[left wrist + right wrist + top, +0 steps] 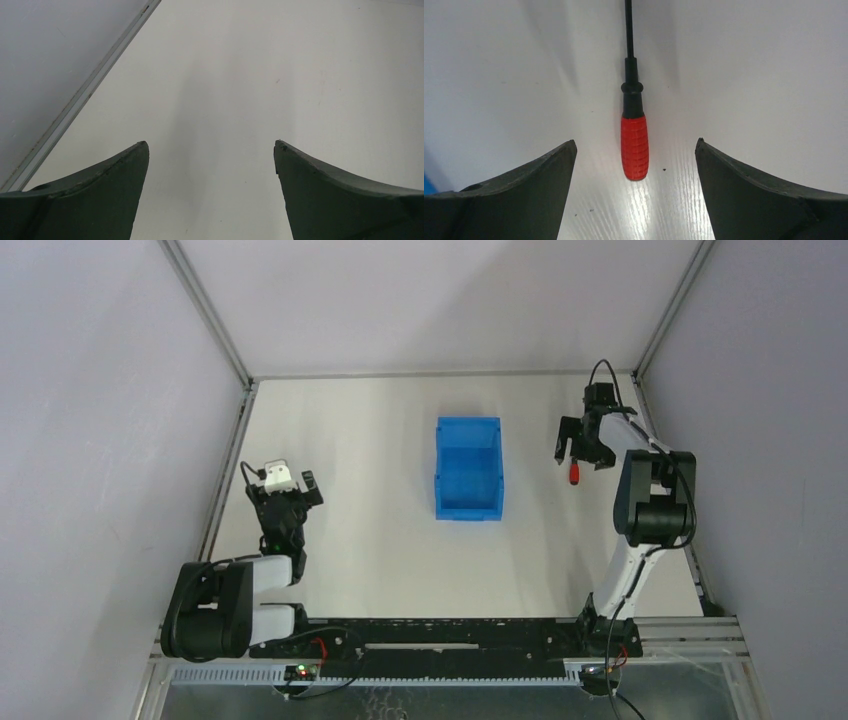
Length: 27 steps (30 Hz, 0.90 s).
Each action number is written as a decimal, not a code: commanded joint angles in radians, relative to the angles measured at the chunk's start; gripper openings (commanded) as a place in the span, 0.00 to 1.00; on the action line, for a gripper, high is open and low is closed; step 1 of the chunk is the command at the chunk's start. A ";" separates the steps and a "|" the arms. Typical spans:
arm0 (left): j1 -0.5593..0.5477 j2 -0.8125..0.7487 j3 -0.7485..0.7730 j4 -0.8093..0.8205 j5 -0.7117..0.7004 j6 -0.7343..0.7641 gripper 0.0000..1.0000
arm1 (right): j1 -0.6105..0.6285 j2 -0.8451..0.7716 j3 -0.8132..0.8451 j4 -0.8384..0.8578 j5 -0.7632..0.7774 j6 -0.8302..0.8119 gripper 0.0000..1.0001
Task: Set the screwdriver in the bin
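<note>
Red-handled, the screwdriver (634,145) lies flat on the desk (370,450), right of the blue bin (441,472) and apart from it, centred between the wide-open, empty jaws of the right gripper (634,141); grasp, lift, carry and release are judged not yet done. The left gripper (211,143) hangs over the desk near the left wall, jaws likewise spread wide, holding nothing. The shaft tip is cut off in the right wrist view, and from overhead the gripper hides all but the handle.

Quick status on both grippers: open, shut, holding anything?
Left gripper: open, nothing between its fingers.
Right gripper: open, one finger on either side of the screwdriver, not gripping it.
</note>
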 commanded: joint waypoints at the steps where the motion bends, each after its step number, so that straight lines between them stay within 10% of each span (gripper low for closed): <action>1: 0.007 -0.012 0.039 0.069 0.007 0.009 1.00 | -0.006 0.073 0.029 -0.015 0.029 -0.014 0.94; 15: 0.007 -0.011 0.039 0.069 0.007 0.010 1.00 | -0.007 0.085 0.039 -0.036 -0.004 -0.014 0.12; 27: 0.007 -0.010 0.039 0.069 0.007 0.008 1.00 | 0.006 -0.179 0.147 -0.252 -0.047 0.070 0.06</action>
